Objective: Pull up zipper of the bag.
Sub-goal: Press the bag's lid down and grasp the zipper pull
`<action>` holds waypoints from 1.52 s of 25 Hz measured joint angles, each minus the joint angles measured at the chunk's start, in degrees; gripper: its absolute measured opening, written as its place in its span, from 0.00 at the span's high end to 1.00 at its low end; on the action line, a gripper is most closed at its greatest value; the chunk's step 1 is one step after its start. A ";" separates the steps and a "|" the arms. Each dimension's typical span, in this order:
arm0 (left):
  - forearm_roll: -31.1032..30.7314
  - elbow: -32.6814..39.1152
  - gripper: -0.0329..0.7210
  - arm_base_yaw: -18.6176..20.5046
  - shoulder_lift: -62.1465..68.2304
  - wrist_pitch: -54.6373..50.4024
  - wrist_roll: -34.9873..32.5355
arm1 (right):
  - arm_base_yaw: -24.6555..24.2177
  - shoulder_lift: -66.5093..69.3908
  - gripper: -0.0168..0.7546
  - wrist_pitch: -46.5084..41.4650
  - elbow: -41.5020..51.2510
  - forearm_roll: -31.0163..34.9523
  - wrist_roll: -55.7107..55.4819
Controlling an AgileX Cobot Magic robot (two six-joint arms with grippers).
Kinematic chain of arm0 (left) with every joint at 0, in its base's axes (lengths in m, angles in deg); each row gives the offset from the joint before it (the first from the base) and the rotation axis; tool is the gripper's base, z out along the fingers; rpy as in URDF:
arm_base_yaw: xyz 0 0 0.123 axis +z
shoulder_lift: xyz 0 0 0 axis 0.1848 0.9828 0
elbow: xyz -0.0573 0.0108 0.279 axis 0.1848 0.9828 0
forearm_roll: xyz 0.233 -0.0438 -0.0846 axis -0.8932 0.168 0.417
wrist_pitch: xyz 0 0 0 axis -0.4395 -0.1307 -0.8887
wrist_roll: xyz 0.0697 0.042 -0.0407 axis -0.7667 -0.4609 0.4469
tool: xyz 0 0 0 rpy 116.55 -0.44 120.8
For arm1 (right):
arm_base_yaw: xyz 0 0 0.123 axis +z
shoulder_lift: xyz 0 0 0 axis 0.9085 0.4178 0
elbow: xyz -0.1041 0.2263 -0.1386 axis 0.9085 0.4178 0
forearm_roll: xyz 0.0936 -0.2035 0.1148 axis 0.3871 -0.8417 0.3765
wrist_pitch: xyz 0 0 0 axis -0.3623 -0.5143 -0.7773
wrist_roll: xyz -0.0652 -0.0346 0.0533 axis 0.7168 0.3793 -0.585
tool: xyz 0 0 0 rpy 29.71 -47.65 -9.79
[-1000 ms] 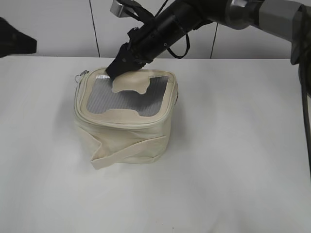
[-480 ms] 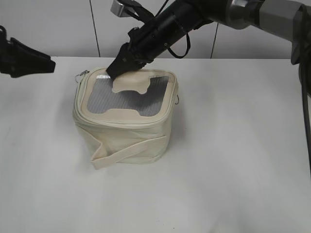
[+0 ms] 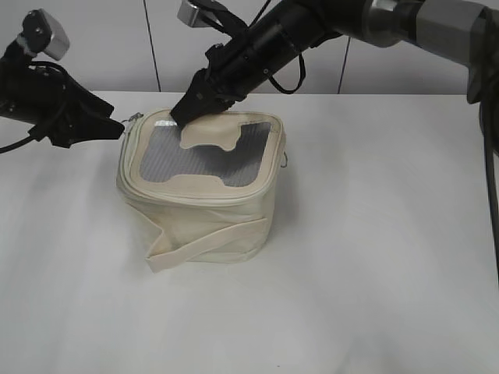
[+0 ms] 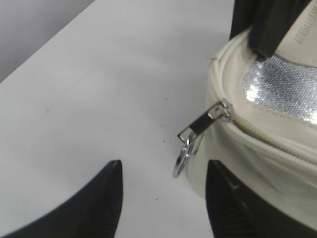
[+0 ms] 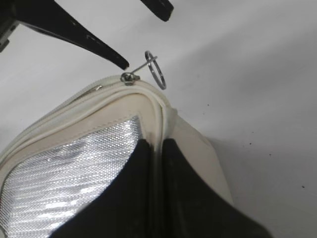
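The cream bag stands on the white table with its grey mesh window facing up. My right gripper is shut on the bag's rim at its far edge; the right wrist view shows the jaws pinching the cream rim fold. The zipper runs round the top panel. Its silver ring pull hangs off the bag's far left corner, also seen in the right wrist view. My left gripper is open and empty, its tips just short of the ring on either side, and it sits beside that corner.
The flat cream strap lies across the bag's front side. A second small ring hangs at the bag's right side. The white table stretches right and front of the bag. A grey panelled wall stands behind.
My left arm has come in from the left edge to the bag's far left corner. The right gripper and the bag have stayed in place.
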 joint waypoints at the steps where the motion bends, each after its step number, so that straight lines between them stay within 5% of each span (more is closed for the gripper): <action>1: 0.00 0.00 0.41 -0.47 0.06 0.90 -0.12 | 0.00 0.00 0.91 0.00 0.00 0.00 0.00; 13: 1.73 -0.12 0.47 -4.41 3.05 6.84 -0.74 | 0.00 0.00 0.92 0.00 0.00 0.00 -0.05; 16: 1.79 -0.38 0.64 -5.05 3.22 7.17 -0.81 | 0.00 0.00 0.92 0.00 0.00 0.00 -0.05; 19: 1.77 -0.73 0.90 -5.18 3.22 7.52 -0.87 | 0.00 0.00 0.92 0.00 0.00 0.00 -0.18; 22: 0.50 -0.90 0.97 -5.18 3.02 7.95 -0.26 | 0.00 0.00 0.92 0.06 0.00 0.00 -0.57; 31: -19.63 0.47 0.97 -5.44 -3.81 7.93 26.05 | -0.06 0.00 0.92 0.84 0.00 -0.05 -5.71; 38: -18.78 15.02 0.97 -5.62 -17.82 11.63 31.45 | 0.00 0.00 0.92 0.81 0.00 0.48 -9.59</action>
